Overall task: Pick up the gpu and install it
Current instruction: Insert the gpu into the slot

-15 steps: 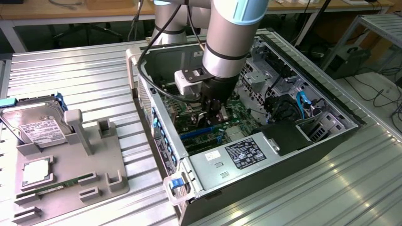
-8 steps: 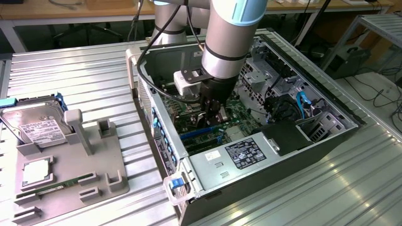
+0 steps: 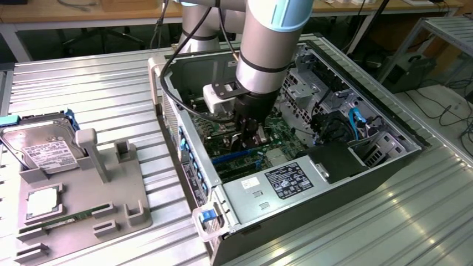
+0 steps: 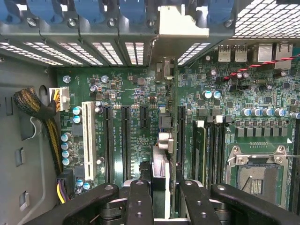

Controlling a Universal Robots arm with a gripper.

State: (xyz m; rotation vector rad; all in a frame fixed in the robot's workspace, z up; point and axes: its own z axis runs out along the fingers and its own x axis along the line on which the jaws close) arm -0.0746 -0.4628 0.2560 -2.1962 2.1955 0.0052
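Note:
In the wrist view the gpu (image 4: 162,140) shows edge-on, standing upright over the green motherboard (image 4: 136,84). Its silver bracket (image 4: 180,23) sits against the case's rear slot openings. My gripper (image 4: 162,197) is shut on the card's near end, a black finger (image 4: 140,197) on each side. The card's lower edge runs along a long black expansion slot; whether it is seated there I cannot tell. In the exterior view my gripper (image 3: 250,138) reaches down into the open computer case (image 3: 355,166), low over the motherboard.
Other black slots (image 4: 125,140) and a white slot (image 4: 87,140) lie beside the card. The power supply (image 3: 284,180) and cables crowd the case. On the exterior view's left, a grey holder (image 3: 111,205) carries a hard drive (image 3: 44,149) and a RAM stick (image 3: 66,219).

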